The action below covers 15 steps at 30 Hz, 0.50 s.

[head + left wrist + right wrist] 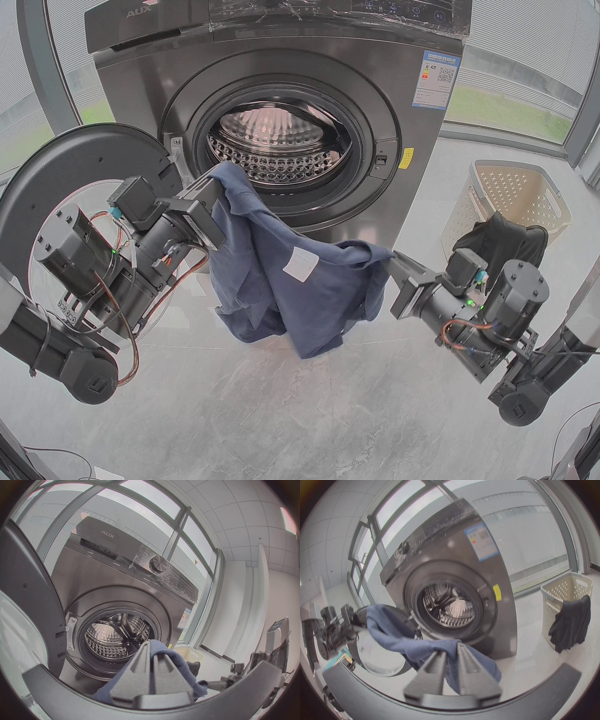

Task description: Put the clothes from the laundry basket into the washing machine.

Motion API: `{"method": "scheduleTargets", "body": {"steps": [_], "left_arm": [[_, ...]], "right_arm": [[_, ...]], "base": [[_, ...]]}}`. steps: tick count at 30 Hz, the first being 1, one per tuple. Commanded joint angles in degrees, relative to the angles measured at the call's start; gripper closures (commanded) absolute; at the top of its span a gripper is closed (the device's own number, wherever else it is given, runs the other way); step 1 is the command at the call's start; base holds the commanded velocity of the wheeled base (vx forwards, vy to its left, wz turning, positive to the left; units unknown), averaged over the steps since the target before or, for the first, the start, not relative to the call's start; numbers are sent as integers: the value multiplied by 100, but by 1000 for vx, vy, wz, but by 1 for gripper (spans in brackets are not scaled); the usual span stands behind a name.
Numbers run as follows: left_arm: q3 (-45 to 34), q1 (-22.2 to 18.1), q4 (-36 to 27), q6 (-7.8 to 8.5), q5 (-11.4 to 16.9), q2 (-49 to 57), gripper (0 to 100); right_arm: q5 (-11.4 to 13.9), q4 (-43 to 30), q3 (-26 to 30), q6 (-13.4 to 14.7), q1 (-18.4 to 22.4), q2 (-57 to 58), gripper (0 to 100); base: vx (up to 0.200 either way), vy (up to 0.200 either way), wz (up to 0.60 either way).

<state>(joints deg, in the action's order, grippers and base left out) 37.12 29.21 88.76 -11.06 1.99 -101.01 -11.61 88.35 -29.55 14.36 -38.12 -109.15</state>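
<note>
A blue garment hangs spread between my two grippers in front of the washing machine, below its open drum. My left gripper is shut on one end of the cloth, just left of the drum opening; the blue fabric is pinched between its fingers. My right gripper is opening on the other end, lower and to the right, with the cloth still between its fingers. A black garment drapes over the rim of the cream laundry basket at the right.
The round washer door stands swung open to the left, behind my left arm. Pale tiled floor lies bare in front of the machine. Windows run behind the washer.
</note>
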Motion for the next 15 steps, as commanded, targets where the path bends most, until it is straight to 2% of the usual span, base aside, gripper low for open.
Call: {"method": "scheduleTargets", "body": {"steps": [1,4,9,15], "left_arm": [[23,41,1,-2,3,-15,100],[15,120,10,-2,-5,-6,100],[-12,287,10,7,12,117,100],[-135,481,10,-2,109,301,100]], "right_arm": [[9,-2,450,5,-143,-449,0],[18,-2,767,-47,-205,-783,0],[27,-2,617,-109,-222,-1187,0],[97,-2,-262,-206,-389,-1846,0]], "base": [[0,0,0],[0,0,0],[0,0,0],[0,0,0]]}}
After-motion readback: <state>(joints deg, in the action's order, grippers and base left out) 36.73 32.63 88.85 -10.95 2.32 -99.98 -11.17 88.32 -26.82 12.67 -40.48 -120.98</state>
